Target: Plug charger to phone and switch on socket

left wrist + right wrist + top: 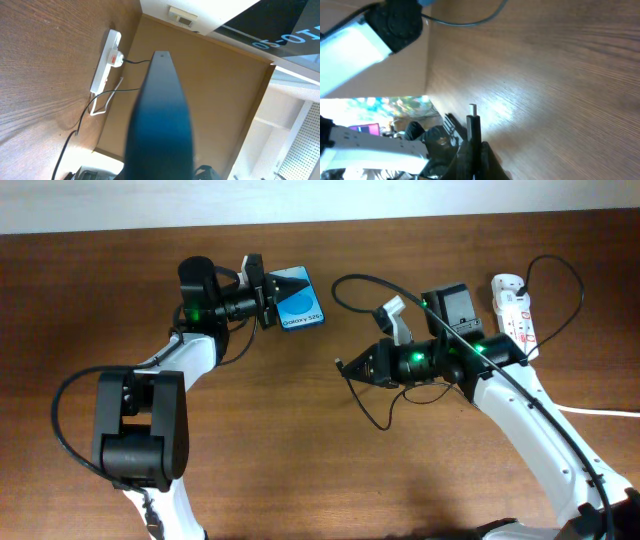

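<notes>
Right hand [346, 366] clamped on the charger [473, 122], connector tip jutting past the fingers and pointing left toward the phone [304, 302]; left hand [286, 284] clamped on the phone, long axis running front to back; table [330, 470] showing between them; socket [515, 310] far right, beside the right arm.

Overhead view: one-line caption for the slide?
Left gripper holds the phone, right gripper holds the charger connector, socket at far right.

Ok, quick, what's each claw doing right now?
Left claw: closed on the phone.
Right claw: closed on the charger, at its connector.
</notes>
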Available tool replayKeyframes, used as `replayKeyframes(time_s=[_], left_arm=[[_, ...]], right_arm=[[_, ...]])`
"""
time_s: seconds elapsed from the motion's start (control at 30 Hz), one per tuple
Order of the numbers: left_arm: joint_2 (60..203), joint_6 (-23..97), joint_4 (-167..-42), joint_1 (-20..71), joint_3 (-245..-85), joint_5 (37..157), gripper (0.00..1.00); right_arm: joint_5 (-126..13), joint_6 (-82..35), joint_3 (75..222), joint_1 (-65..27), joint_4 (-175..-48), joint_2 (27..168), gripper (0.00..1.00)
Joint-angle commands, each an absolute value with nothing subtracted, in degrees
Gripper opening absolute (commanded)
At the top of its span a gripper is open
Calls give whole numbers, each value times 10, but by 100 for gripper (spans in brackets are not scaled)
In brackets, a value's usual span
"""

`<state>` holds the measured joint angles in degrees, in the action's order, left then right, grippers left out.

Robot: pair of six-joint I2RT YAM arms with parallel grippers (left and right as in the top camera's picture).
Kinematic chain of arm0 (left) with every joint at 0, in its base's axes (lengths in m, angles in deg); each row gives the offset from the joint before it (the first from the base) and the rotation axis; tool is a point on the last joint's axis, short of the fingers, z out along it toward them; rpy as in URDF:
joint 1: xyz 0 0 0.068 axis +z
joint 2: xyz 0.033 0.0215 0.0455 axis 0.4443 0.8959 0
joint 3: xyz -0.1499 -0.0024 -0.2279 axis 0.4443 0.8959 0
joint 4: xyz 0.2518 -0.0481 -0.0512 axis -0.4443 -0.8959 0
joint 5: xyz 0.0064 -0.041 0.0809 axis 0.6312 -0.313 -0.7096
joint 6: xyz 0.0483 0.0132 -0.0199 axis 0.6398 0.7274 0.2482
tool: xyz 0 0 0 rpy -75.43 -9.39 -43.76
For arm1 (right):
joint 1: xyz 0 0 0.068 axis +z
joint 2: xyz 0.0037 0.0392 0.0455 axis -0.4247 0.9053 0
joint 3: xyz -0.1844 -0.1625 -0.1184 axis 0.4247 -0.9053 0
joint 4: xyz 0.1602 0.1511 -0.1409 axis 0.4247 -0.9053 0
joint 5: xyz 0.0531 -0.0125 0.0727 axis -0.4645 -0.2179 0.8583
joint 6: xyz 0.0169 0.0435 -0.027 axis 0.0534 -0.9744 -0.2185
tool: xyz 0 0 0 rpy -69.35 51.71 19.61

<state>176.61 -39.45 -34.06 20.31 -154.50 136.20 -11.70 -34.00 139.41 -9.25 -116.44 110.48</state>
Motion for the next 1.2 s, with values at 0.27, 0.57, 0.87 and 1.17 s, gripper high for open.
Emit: replayKeyframes(time_s=[0.27, 0.57, 0.87, 1.17], left_arm=[[1766, -348, -333, 201, -1563, 1359, 0], [1766, -349, -333, 201, -1563, 1361, 0], [1766, -349, -333, 201, -1563, 1362, 0], [1766, -349, -333, 201, -1563, 1362, 0]], right_arm=[[-50, -593, 1394, -49, -930, 1168, 4], [-102, -603, 1394, -49, -885, 1202, 4], [-82, -607, 1394, -49, -856, 1202, 4], [-104, -607, 1394, -49, -852, 1202, 4]])
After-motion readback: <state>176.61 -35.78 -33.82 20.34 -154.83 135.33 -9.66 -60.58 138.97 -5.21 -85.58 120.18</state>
